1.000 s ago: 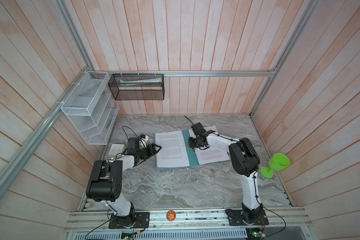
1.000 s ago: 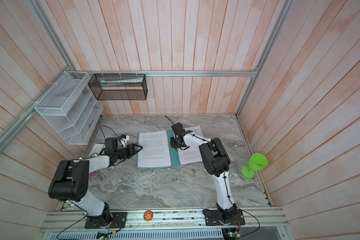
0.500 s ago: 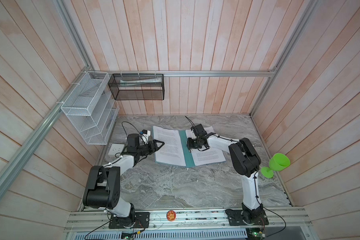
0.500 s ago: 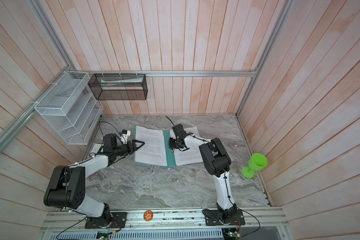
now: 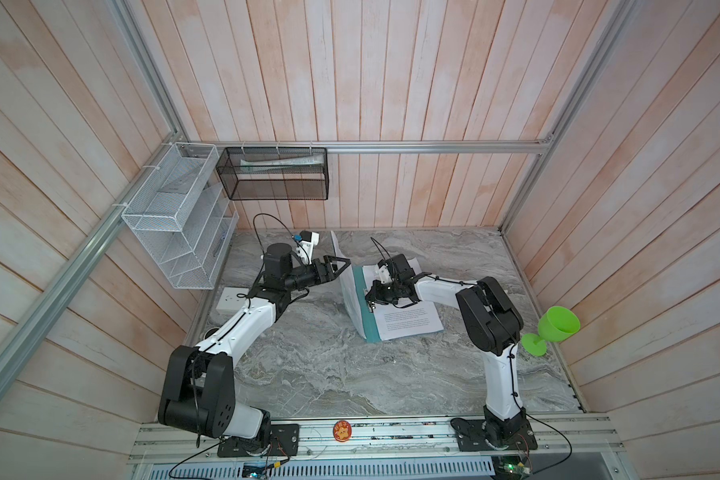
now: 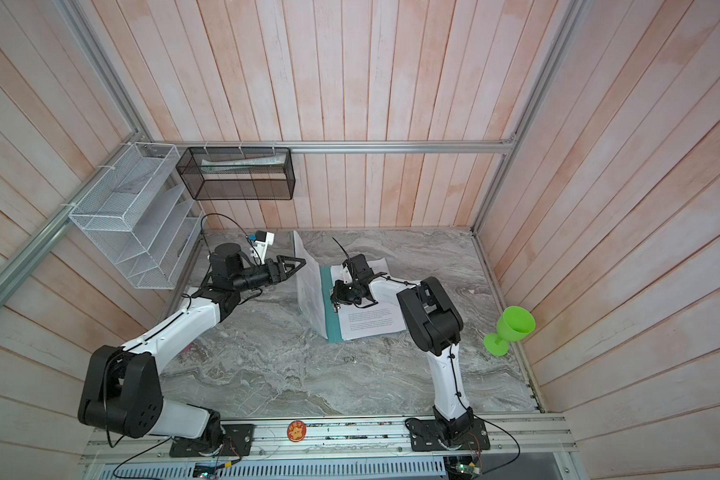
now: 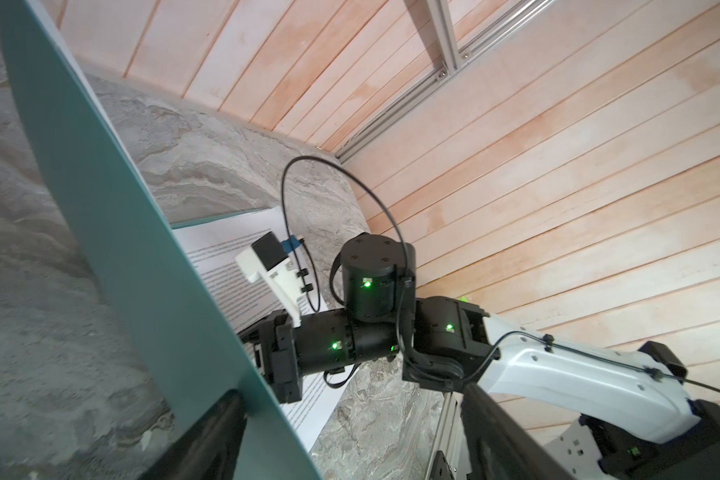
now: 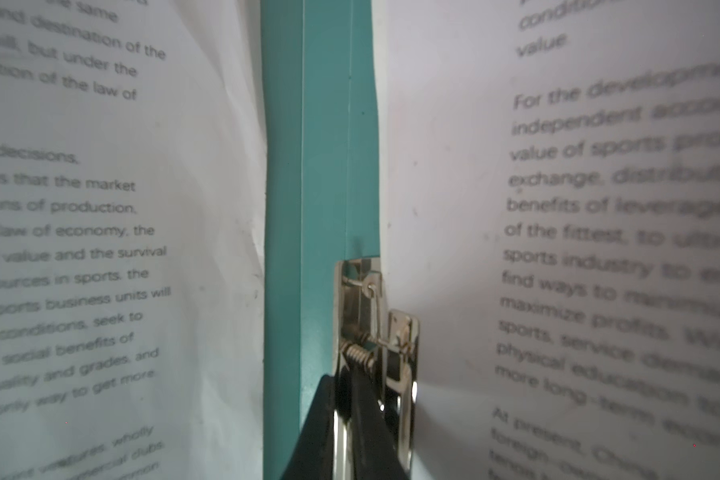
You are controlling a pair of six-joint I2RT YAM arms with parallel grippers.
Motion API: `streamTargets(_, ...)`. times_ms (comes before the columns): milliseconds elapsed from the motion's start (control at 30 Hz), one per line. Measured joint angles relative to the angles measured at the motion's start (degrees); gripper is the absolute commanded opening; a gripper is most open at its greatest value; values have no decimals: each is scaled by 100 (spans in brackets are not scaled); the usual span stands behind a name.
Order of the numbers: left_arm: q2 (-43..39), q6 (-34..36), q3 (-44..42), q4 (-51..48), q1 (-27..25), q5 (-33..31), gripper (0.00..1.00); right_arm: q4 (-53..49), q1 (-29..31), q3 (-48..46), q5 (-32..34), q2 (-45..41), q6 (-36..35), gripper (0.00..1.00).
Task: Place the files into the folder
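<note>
While our right gripper (image 8: 350, 428) was clenched on the metal spine clip (image 8: 375, 332), the teal folder (image 5: 369, 322) lay open near the middle of the grey marbled tabletop (image 5: 308, 374), and the files (image 5: 408, 324) we could see were already within its covers. One printed sheet (image 6: 371, 322) lay flat on the cover that rested on the table. A second sheet (image 6: 306, 291) leaned against the inner face of the raised cover (image 7: 121, 249), which stood steeply tilted, hinged at the spine. Our left gripper (image 5: 344, 265) hung just beside the upper edge of that cover with its jaws spread wide and nothing pinched between them. In the left wrist view the cover's edge ran close past one finger (image 7: 213, 436), though we could not tell whether they touched. We judged the step to be securing the pages and closing the folder. The next move seemed to call for the left arm to ease the raised cover and its sheet over towards the flat page. The right fingers would need to hold the clip until both sheets' edges sat beneath it. We reckoned a loose sheet might slide off the tilted cover.
</note>
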Motion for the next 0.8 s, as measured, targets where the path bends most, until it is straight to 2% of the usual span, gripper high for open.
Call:
streamTargets(300,509,-118,734,39,-562,-168,85,407,140,-160,-417,31,691,15)
streamTargets(467,767,-177,793,35,-708,-264,85,841,83,-450,-638,-52,1034,28)
streamTargets(600,776,-195,811,35,-723,-334,85,970,-157,-977,-745,-494,1211,33)
streamTargets(800,800,-197,874,35,-728,-385,85,946,-706,-1414,-750,-1287,1255,34)
